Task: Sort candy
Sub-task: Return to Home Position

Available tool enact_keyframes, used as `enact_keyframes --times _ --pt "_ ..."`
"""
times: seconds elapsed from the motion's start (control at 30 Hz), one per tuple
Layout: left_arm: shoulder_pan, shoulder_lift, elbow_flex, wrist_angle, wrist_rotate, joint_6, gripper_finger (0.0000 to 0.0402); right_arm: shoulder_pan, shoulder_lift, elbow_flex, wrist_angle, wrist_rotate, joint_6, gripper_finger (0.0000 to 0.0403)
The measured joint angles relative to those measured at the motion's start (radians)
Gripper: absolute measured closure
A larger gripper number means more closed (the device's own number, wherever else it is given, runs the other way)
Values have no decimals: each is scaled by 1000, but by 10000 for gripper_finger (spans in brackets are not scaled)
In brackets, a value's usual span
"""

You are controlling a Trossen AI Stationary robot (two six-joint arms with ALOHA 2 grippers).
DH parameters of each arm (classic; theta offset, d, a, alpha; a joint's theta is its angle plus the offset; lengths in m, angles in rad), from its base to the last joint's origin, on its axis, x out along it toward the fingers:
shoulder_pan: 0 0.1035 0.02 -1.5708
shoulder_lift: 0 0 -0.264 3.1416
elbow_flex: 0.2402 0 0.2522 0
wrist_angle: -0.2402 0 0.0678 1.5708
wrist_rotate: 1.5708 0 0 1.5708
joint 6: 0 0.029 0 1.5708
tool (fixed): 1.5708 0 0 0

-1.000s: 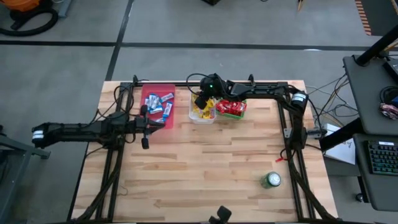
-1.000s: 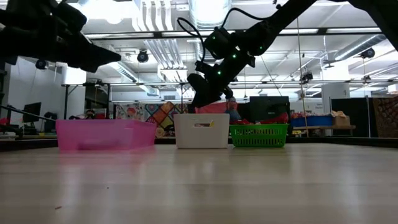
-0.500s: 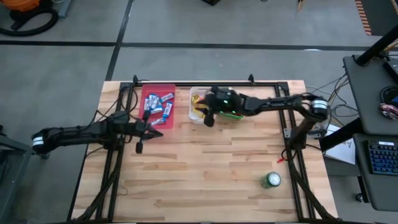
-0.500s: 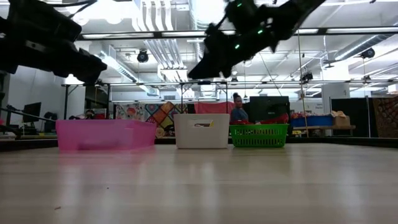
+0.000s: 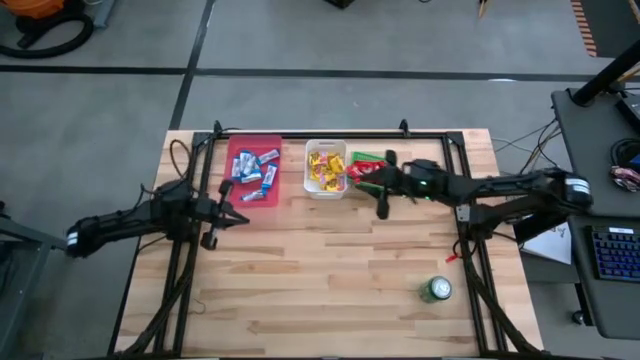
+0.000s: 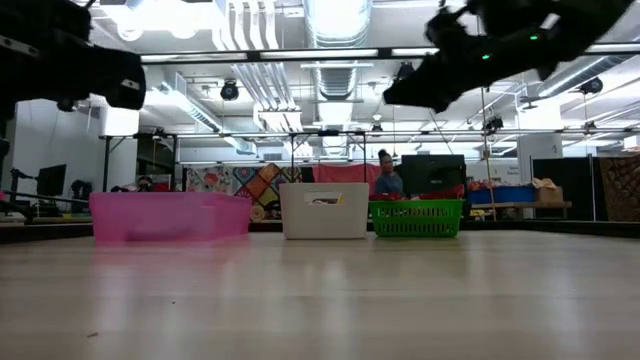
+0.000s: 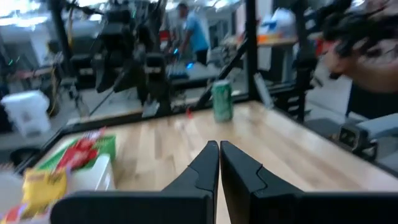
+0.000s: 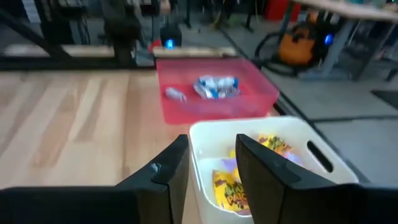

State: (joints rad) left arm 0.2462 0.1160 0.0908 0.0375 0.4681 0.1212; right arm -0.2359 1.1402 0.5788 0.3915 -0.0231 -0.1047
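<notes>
The candy lies sorted in three bins along the far edge. Blue-and-silver bars are in the pink bin, yellow packets in the white bin, and red packets in the green bin. My right gripper hangs open and empty high over the green bin, pointing toward the table's left. Its wrist view looks between the fingers onto the white bin and the pink bin. My left gripper is shut and empty, in the air near the pink bin's near side.
A round green can stands near the table's right near corner and also shows in the left wrist view. In the low view the bins stand in a row, and a person is in the room behind them.
My right gripper has risen from the white bin and drawn back toward the table's right, ending over the green bin. My left arm has pulled back toward the table's left edge, away from the pink bin. The bins have stayed in place.
</notes>
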Motion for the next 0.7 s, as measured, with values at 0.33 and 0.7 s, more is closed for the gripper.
enact_keyframes --times 0.33,0.7 --pt "0 -93 -80 100 53 -147 401 3 -362 -249 44 -2 -11 292" --pt "0 -44 -64 13 -227 -361 401 11 -714 -504 72 -17 -56 307"
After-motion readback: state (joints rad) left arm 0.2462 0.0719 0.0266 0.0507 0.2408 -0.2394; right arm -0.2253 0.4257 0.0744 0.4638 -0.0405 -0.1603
